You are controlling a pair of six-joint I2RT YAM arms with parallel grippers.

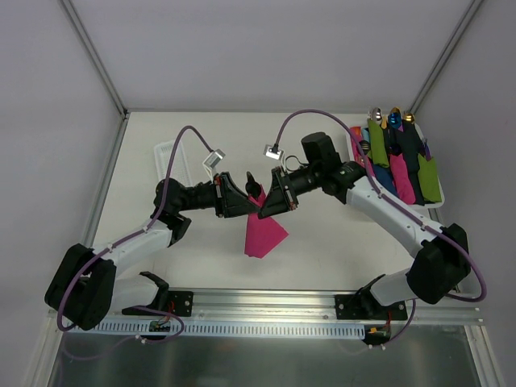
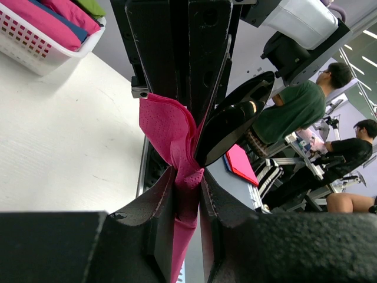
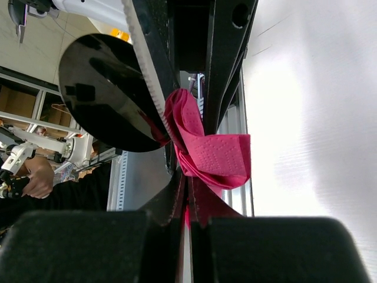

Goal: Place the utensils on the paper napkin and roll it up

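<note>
Find the paper napkin (image 1: 263, 232) at the centre of the overhead frame. The magenta sheet hangs by its upper edge, its point toward the lower left. You cannot tell whether that point touches the table (image 1: 339, 242).

The left gripper (image 1: 244, 201) and the right gripper (image 1: 272, 201) meet tip to tip there. Both are narrowed tight on the paper, and each wrist view shows pink folds squeezed between that gripper's own fingers.

A black spoon (image 2: 230, 121) rises from the same pinch. You can see only its glossy bowl. The handle is buried among fingers and folds, so you cannot tell which gripper grips it.

The white ridged tray (image 1: 164, 157) lies at upper left, crossed by a purple cable (image 1: 179, 141). The basket (image 2: 35, 50) is cut off at the upper-left corner of the left wrist frame. In the overhead frame its rolled napkins (image 1: 377, 143) sit at far right, partly hidden by the right arm.
</note>
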